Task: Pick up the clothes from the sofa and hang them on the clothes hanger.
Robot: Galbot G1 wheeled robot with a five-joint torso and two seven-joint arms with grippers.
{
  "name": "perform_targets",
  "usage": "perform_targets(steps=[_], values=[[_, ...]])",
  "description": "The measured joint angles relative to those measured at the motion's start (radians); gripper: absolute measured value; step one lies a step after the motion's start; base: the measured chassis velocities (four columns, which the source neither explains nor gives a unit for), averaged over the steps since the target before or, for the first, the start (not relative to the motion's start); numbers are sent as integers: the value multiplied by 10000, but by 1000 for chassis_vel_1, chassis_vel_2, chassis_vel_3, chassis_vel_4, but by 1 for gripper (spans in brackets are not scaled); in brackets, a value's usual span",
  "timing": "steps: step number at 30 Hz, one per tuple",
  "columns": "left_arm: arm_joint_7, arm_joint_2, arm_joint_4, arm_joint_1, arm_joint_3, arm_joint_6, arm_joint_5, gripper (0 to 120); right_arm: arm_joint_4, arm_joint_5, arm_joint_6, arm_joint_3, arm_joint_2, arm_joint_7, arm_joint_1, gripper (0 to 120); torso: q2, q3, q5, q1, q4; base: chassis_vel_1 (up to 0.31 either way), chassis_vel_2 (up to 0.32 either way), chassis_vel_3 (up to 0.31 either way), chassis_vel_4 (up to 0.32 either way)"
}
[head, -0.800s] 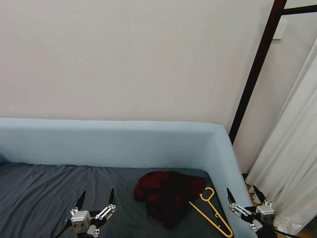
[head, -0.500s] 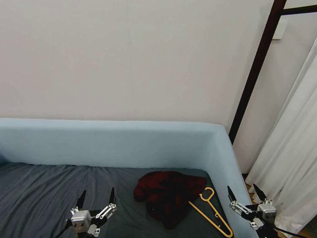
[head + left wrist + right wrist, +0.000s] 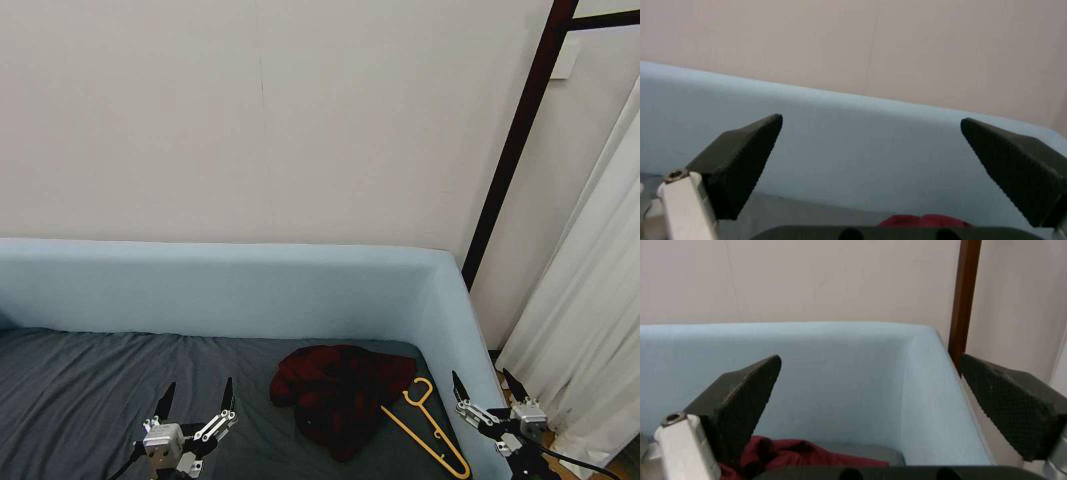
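A dark red garment [image 3: 338, 390] lies crumpled on the sofa's grey seat [image 3: 80, 385], near the right armrest. Beside it rests a yellow clothes hanger [image 3: 428, 427], its hook toward the backrest. My left gripper [image 3: 197, 392] hovers open over the seat, left of the garment, nothing between its fingers. Open too, my right gripper [image 3: 483, 385] sits above the right armrest, just right of the hanger. The right wrist view catches the garment's edge [image 3: 797, 452] below the open fingers [image 3: 740, 395]. A sliver of red garment [image 3: 923, 220] shows in the left wrist view.
The light blue sofa backrest [image 3: 220, 290] and armrest [image 3: 455, 330] wall in the seat. A dark clothes rack post [image 3: 510, 150] rises right of the sofa, with a white curtain [image 3: 590, 320] beyond it. A plain wall stands behind.
My right gripper has shifted slightly left, toward the hanger. The left gripper, garment and hanger have not moved.
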Motion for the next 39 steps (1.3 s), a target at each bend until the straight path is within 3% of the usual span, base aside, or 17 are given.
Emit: perform_targets(steps=[8,11,13,16,22,29,31,33,39], values=[[-66,165,448,-53,111,-78,223,100,547,1612,-1265,-312,-895,566,215,100,0,0,-3,0,-2,0,0,0,0],[-135,236,616,-91,174,-96,230,100,423,1901,-1549,-403,-1197,652,419,100,0,1,-2,0,6,0,0,0,0],[-147,345,650,-108,169,-89,246,100,109,1970,-1638,-545,-1396,570,730,100,0,0,0,0,-8,0,0,0,0],[-150,380,478,90,3,-93,255,100,-110,2751,-2322,-1179,-1633,783,1464,100,-1,0,0,0,3,0,0,0,0],[-202,335,308,250,-213,-98,273,100,-555,4385,-3651,-2443,-1673,1664,2689,100,0,0,0,0,-1,0,0,0,0],[-250,154,226,376,-373,-97,377,100,-2524,6463,-4829,-3995,-1170,2599,4848,100,-2,1,-3,1,2,0,0,0,0],[-270,107,116,398,-480,-98,403,100,-3694,6210,-4859,-4839,-927,2409,5655,100,-2,1,-3,0,-1,0,0,0,0],[-274,101,93,398,-510,-97,404,100,-4021,5987,-4805,-5145,-891,2212,5853,100,-2,2,-1,0,0,0,0,0,0],[-316,44,119,373,-615,-101,390,100,-5944,3862,-4189,-6653,-762,621,6971,100,-1,1,0,1,0,0,0,0,0]])
